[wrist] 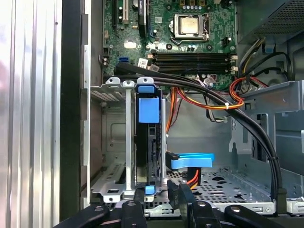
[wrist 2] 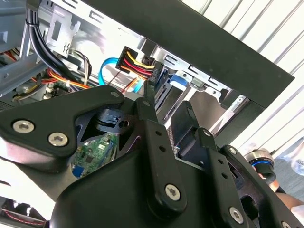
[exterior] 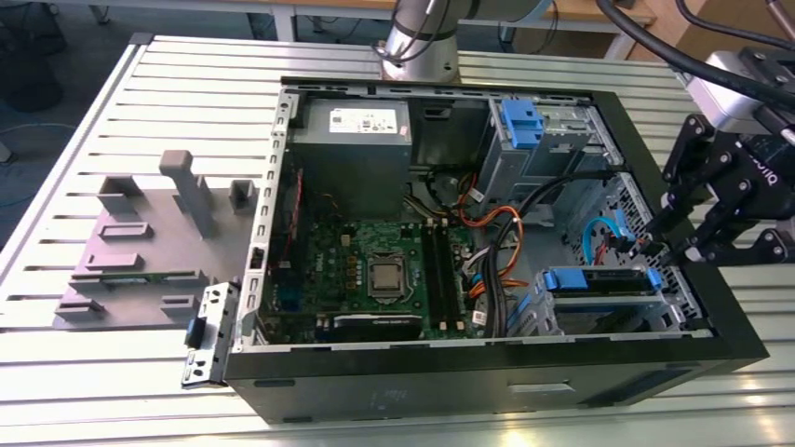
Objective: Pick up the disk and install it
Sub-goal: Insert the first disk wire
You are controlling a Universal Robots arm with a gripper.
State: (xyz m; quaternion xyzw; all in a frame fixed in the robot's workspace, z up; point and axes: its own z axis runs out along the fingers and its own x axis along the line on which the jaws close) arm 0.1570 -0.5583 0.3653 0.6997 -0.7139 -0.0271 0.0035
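Just beneath the gripper (wrist: 159,202), the disk (wrist: 148,142) stands on edge in its drive cage (wrist: 114,137), blue carrier showing. Fingers spread, grasping nothing. Pick-up is seemingly over; the disk is already in its bay.

Matt black case (exterior: 497,372); grey ribbed metal table (exterior: 112,140); blue plastic disk (wrist: 147,110) carrier.

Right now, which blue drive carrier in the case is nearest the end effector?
The disk in the lower bay, at the exterior view's right edge of the case, just beside the end effector. The other blue bracket sits by the power supply, farther away.
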